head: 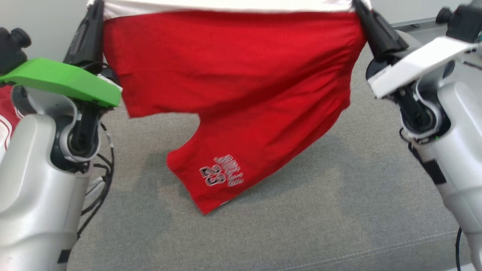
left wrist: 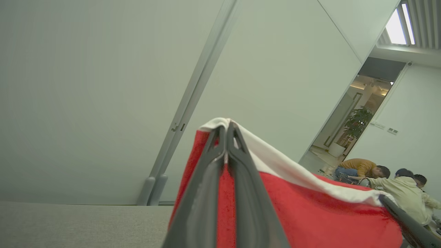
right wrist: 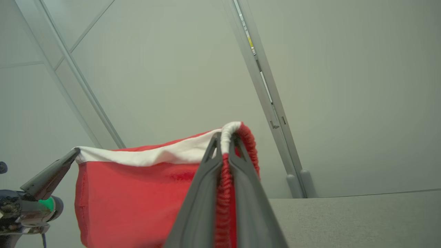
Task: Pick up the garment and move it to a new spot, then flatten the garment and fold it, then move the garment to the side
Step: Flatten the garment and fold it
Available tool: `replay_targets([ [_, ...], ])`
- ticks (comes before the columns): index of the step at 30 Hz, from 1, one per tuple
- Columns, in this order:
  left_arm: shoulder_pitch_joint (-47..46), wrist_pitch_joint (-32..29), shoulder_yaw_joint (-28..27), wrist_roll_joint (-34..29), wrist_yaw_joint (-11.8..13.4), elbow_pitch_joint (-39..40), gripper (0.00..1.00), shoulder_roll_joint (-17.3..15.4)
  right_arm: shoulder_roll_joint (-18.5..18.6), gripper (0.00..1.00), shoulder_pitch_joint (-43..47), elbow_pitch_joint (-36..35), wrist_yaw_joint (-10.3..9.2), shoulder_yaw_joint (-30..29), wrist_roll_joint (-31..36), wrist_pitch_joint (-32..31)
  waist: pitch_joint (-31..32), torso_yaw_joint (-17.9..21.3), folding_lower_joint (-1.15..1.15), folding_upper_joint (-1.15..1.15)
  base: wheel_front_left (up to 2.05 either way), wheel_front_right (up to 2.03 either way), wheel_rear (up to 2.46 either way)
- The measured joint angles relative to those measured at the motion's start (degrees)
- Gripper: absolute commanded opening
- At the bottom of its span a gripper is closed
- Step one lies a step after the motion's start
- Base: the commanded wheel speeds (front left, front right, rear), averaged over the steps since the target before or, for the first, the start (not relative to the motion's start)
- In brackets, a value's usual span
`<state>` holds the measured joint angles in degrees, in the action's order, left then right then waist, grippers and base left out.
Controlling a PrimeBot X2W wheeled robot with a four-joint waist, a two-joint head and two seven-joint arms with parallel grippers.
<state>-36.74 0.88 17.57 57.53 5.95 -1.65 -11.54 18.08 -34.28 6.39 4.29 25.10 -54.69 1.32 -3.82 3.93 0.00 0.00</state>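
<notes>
Red shorts (head: 233, 86) with a white side stripe hang spread out above the grey cushion (head: 301, 210), held up at both ends of the stripe. The left gripper (head: 97, 5) is at the left end of the stripe. In the left wrist view its two dark fingers (left wrist: 206, 179) are pressed together, with the red cloth and the white edge pinched between them. The right gripper (head: 358, 5) is at the right end. In the right wrist view its fingers (right wrist: 203, 186) are also closed, on the gathered corner of the waistband, which comes out over the tips.

Between the two grippers the stripe runs almost straight and level above the cushion, and the cloth falls down from it. The shorter leg ends high above the cushion on the left side. The longer leg reaches down toward the middle of the cushion and carries a grey print (head: 222, 175) with the number 23. Whether its lowest corner touches the cushion I cannot tell.

Above the left side of the cushion the left arm has a green cover (head: 64, 81), and above the right side the right arm has a white cover (head: 414, 66). Behind the cushion stands a pale wall (left wrist: 86, 86). Far beyond it, in the left wrist view, some people (left wrist: 406, 193) sit.
</notes>
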Motion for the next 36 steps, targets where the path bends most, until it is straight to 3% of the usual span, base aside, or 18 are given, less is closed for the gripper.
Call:
replay_targets([
  [2,-2.20,0.52,-0.62,-5.11,0.70,-8.83,0.00,-1.86,-0.29,0.00,-7.78,7.67,-2.63,0.24,6.03,0.08,-1.19,-0.33,0.00,0.00,0.00,0.00,0.00],
  [3,-4.12,0.92,-0.82,-6.58,0.68,-10.61,0.00,-2.34,-0.40,0.00,-11.53,8.96,-3.04,0.33,9.62,0.74,-1.48,-0.49,0.00,0.00,0.00,0.00,0.00],
  [6,-12.32,3.81,-2.96,-9.42,0.68,-11.78,0.00,-1.69,-3.21,0.00,-22.06,9.36,-4.46,-0.70,13.32,4.21,-2.26,-0.86,0.00,0.00,0.00,0.00,0.00],
  [9,-18.61,6.79,-5.06,-9.68,0.69,-10.82,0.00,-0.31,-5.16,0.00,-25.52,9.93,-4.82,-1.19,13.36,7.09,-3.15,-1.15,0.00,0.00,0.00,0.00,0.00],
  [13,-14.88,6.23,-1.67,-9.39,0.67,-10.67,0.00,0.76,-5.55,0.00,-19.93,15.02,-3.55,1.12,12.24,6.98,-4.49,-1.37,0.00,0.00,0.00,0.00,0.00],
  [18,1.26,4.98,3.03,-6.89,-0.40,-11.15,0.00,3.35,-5.61,0.00,-6.82,21.50,0.04,6.91,9.40,3.35,-6.48,-1.14,0.00,0.00,0.00,0.00,0.00],
  [23,14.65,7.09,4.08,-4.31,-0.47,-13.69,0.00,5.95,-5.38,0.00,3.25,26.25,1.35,9.75,8.62,2.85,-8.64,-0.95,0.00,0.00,0.00,0.00,0.00],
  [30,18.48,11.36,5.13,-5.05,-4.00,-15.24,0.00,6.25,-5.94,0.00,5.74,26.64,2.31,8.18,6.04,9.09,-8.79,-1.56,0.00,0.00,0.00,0.00,0.00],
  [36,22.25,12.65,5.60,-7.68,-5.49,-15.22,0.00,4.20,-5.60,0.00,9.85,24.17,2.76,9.10,6.37,12.30,-6.39,-1.69,0.00,0.00,0.00,0.00,0.00],
])
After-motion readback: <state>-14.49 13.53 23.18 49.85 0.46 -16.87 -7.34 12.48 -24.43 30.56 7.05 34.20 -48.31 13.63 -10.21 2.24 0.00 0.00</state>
